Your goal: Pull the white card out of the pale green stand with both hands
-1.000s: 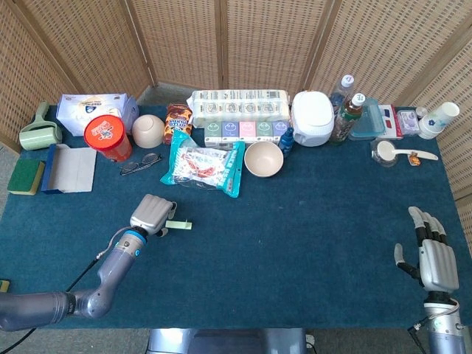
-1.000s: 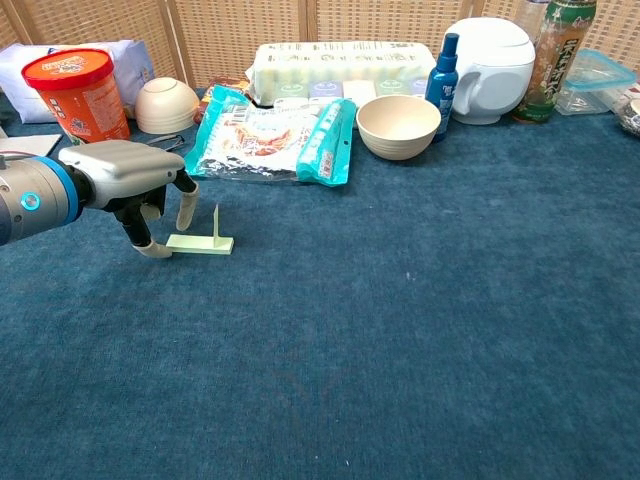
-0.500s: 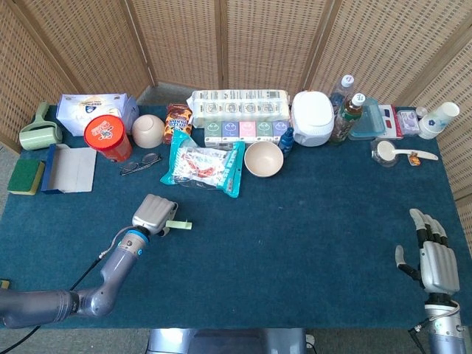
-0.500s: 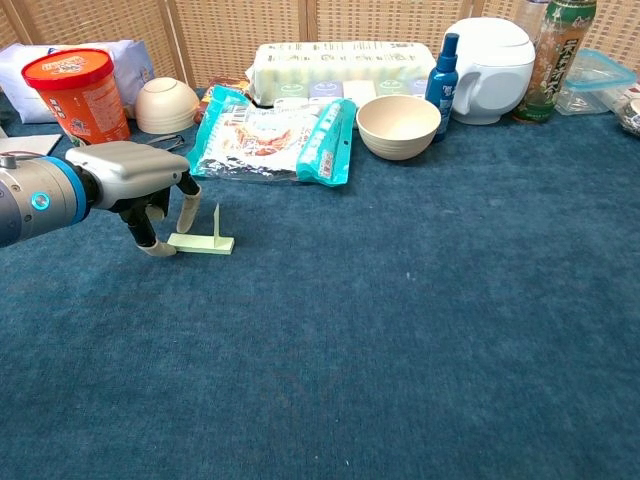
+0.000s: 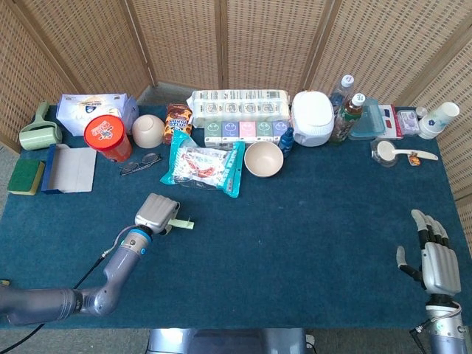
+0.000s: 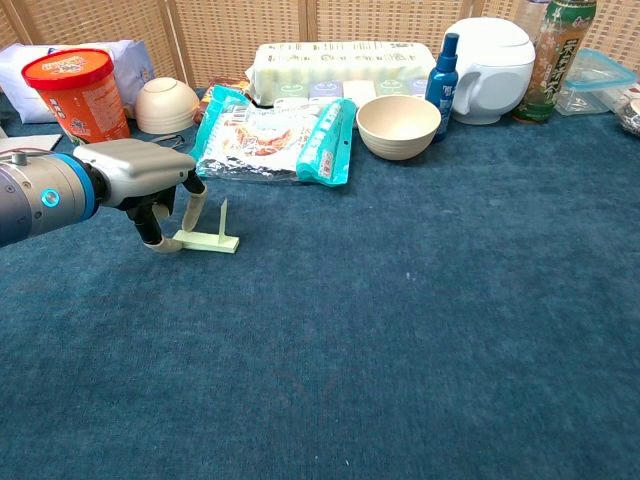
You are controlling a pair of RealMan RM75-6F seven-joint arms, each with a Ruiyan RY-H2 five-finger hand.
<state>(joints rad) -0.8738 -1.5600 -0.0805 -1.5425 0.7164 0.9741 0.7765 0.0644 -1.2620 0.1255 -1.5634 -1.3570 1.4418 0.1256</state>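
Observation:
The pale green stand [image 6: 212, 241] lies on the blue cloth at the left, also visible as the stand [image 5: 182, 224] in the head view. A thin card [image 6: 223, 215] rises upright from it, seen edge-on. My left hand [image 6: 140, 172] reaches in from the left and pinches the stand's left end between thumb and a finger [image 6: 190, 211]; that end is still down on the cloth. In the head view the left hand [image 5: 156, 212] covers that end. My right hand [image 5: 436, 264] hovers at the table's near right corner, fingers spread, holding nothing, far from the stand.
Behind the stand lie a teal snack bag [image 6: 270, 133], a beige bowl [image 6: 399, 125], a red tub [image 6: 75, 92] and glasses [image 5: 140, 164]. Bottles, a white cooker [image 5: 312, 118] and boxes line the back edge. Bare blue cloth [image 5: 310, 236] spreads between the two hands.
My left hand has edged right and closed on the stand's left end; the stand has shifted slightly right and turned a little. The right hand has barely moved in the head view.

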